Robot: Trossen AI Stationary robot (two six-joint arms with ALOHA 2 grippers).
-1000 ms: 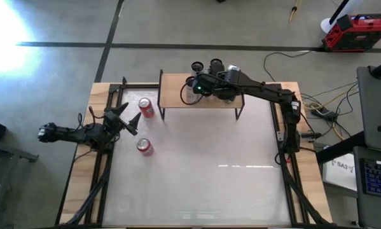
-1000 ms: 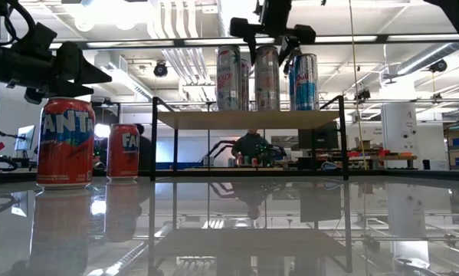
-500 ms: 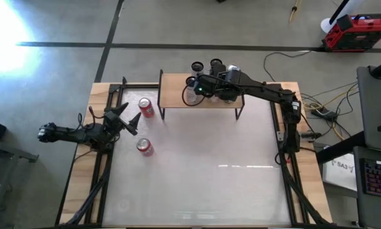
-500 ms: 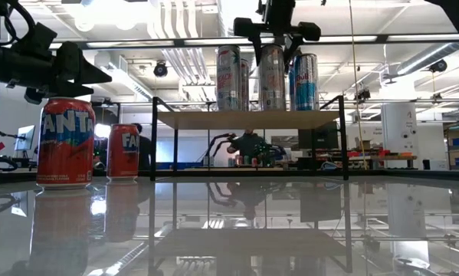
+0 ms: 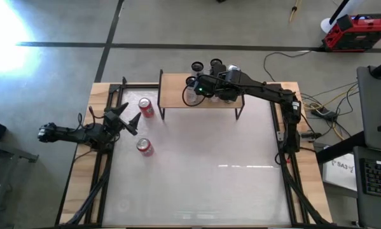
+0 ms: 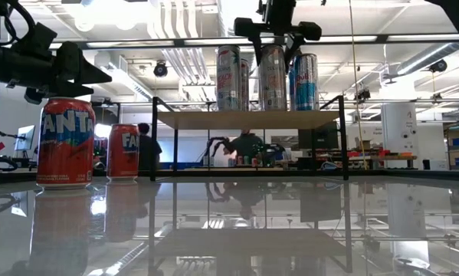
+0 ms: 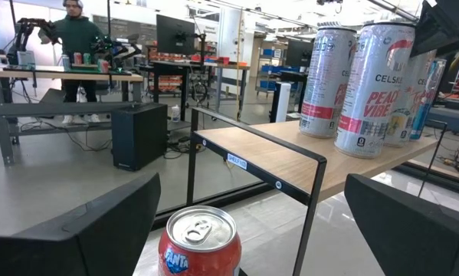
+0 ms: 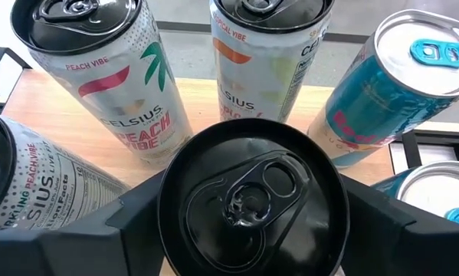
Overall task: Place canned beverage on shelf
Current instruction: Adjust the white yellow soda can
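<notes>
Right gripper (image 6: 276, 37) clamps a can (image 6: 272, 77) standing on the shelf (image 6: 250, 119). Release fully, then lift straight up clear of neighbouring cans. Left gripper (image 5: 128, 117) waits, fingers apart.

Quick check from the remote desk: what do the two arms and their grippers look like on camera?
Both arms are dark, jointed and slim. The left gripper has two pointed black fingers spread in a V. The right gripper has a blocky black head with a small green light, and its fingers are flat matte-black wedges.
</notes>
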